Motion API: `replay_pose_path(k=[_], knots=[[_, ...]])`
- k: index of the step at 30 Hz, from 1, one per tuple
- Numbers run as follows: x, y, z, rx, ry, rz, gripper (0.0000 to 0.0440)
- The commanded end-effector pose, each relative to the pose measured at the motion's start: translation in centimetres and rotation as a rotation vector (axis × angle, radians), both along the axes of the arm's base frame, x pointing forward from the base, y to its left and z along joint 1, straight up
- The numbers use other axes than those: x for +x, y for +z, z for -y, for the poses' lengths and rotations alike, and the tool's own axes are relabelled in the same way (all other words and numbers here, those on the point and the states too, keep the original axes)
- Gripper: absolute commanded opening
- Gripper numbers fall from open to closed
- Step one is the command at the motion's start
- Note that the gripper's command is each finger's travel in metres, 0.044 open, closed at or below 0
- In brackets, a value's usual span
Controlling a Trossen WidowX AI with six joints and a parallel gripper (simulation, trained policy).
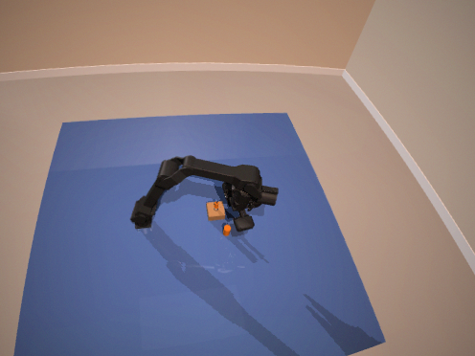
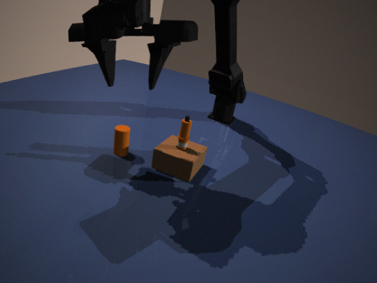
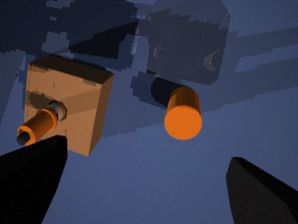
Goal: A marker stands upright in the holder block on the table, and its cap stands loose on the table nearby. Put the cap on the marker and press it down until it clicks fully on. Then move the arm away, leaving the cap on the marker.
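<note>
The orange cap [image 1: 227, 231] [image 2: 121, 141] [image 3: 183, 121] stands upright and loose on the table, beside the holder block. The orange marker [image 2: 185, 130] [image 3: 41, 124] stands upright in the tan holder block [image 1: 215, 217] [image 2: 172, 163] [image 3: 92, 120], its dark tip bare at the top. My gripper [image 2: 131, 88] [image 3: 149, 158] is open and empty, pointing down, with its fingertips above the level of the cap. In the wrist view the cap shows ahead, between the two fingers sideways, and the block lies beyond the left finger. In the top view the arm hides the fingertips.
The blue table top [image 1: 105, 287] [image 2: 57, 236] carries dark shadows of the arm. The arm's base [image 1: 142, 213] [image 2: 223, 110] stands on it, to the left of the block in the top view. A wall runs behind the table.
</note>
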State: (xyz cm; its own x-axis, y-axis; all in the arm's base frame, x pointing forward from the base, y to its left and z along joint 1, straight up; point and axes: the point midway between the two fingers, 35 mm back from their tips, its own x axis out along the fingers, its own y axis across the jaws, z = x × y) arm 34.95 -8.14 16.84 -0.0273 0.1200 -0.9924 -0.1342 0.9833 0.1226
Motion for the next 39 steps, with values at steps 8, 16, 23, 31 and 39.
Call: replay_pose_path(k=[8, 16, 23, 31, 39], knots=[[-0.4, -3.0, 1.2, -0.019, 0.02, -0.072, 0.0318], [-0.7, -5.5, 1.7, -0.018, 0.05, -0.11, 0.0307], [-0.9, -7.9, 1.7, -0.011, 0.089, -0.13, 0.0294], [-1.1, -10.0, 1.6, -0.014, 0.147, -0.14, 0.0277], [-1.4, -11.0, 1.4, -0.031, 0.197, -0.137, 0.0219]])
